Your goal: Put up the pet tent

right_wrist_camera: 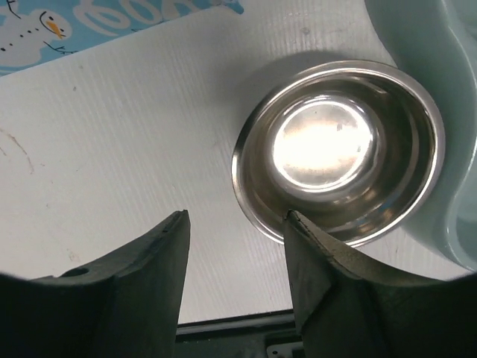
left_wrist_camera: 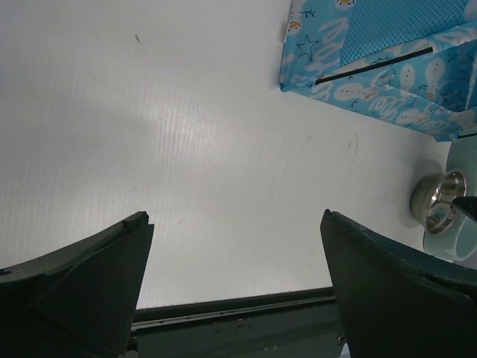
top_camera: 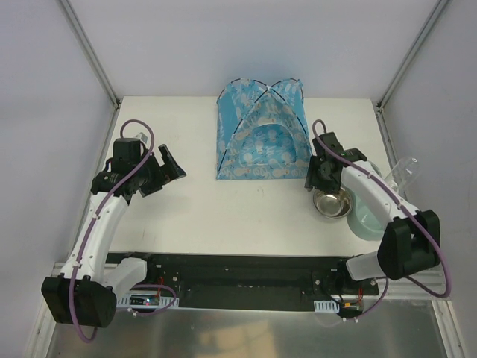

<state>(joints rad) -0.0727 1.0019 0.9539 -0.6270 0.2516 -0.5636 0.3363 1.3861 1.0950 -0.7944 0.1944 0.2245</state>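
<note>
The pet tent (top_camera: 262, 130) stands upright at the back middle of the table, blue with pale print, thin black poles crossing at its top and its arched doorway facing the arms. Its lower corner shows in the left wrist view (left_wrist_camera: 380, 67), and a strip of its printed edge in the right wrist view (right_wrist_camera: 112, 22). My left gripper (top_camera: 173, 170) is open and empty, well to the left of the tent, above bare table. My right gripper (top_camera: 319, 180) is open and empty, just off the tent's right front corner, beside a steel bowl.
A steel bowl (top_camera: 332, 203) sits right of the tent, close under my right gripper; it shows right of centre in the right wrist view (right_wrist_camera: 343, 149). A pale green feeder base (top_camera: 369, 216) with a clear piece lies at the right edge. A black rail (top_camera: 246, 261) runs along the near edge.
</note>
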